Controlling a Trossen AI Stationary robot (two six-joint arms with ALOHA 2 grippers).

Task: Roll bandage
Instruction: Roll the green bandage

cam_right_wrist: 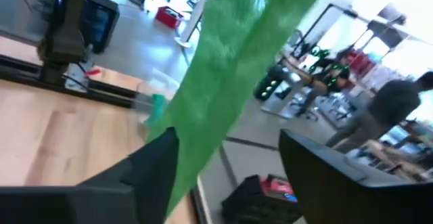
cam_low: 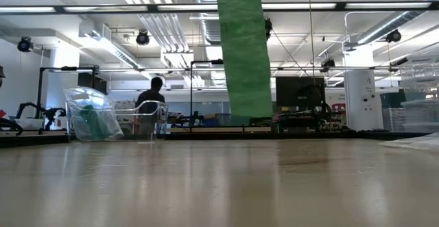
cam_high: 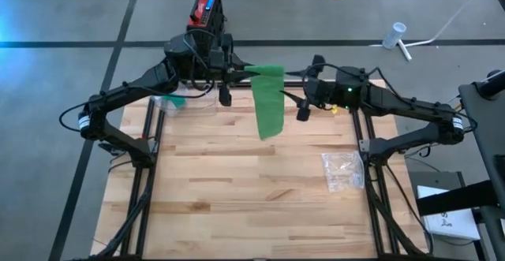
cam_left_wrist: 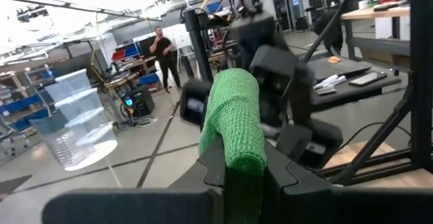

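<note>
A green bandage (cam_high: pixel 269 103) hangs as a long flat strip in the air over the far middle of the table. In the low view the strip (cam_low: pixel 243 49) comes down from above, and its lower end (cam_low: pixel 250 110) seems to hang clear of the table top. My left gripper (cam_high: pixel 246 73) is shut on the strip's top end, high above the table's far edge. My right gripper (cam_high: pixel 302 107) is open, just right of the strip and lower. In the right wrist view (cam_right_wrist: pixel 230 143) the strip (cam_right_wrist: pixel 223 75) passes one finger (cam_right_wrist: pixel 152 163). My left gripper pinches the bandage's bunched, rounded top end (cam_left_wrist: pixel 233 126) between its two fingers (cam_left_wrist: pixel 213 166). It comes in level from the table's left side. The rest of the strip hangs straight down below it. I cannot tell whether my right gripper touches the strip beside its finger.
A clear plastic container (cam_high: pixel 177 102) holding green material stands at the far left of the table and also shows in the low view (cam_low: pixel 96 114). A clear plastic bag (cam_high: pixel 343 170) lies at the right. A red and black device (cam_high: pixel 207 9) sits on the floor beyond the table. A person (cam_left_wrist: pixel 162 55) stands in the room behind.
</note>
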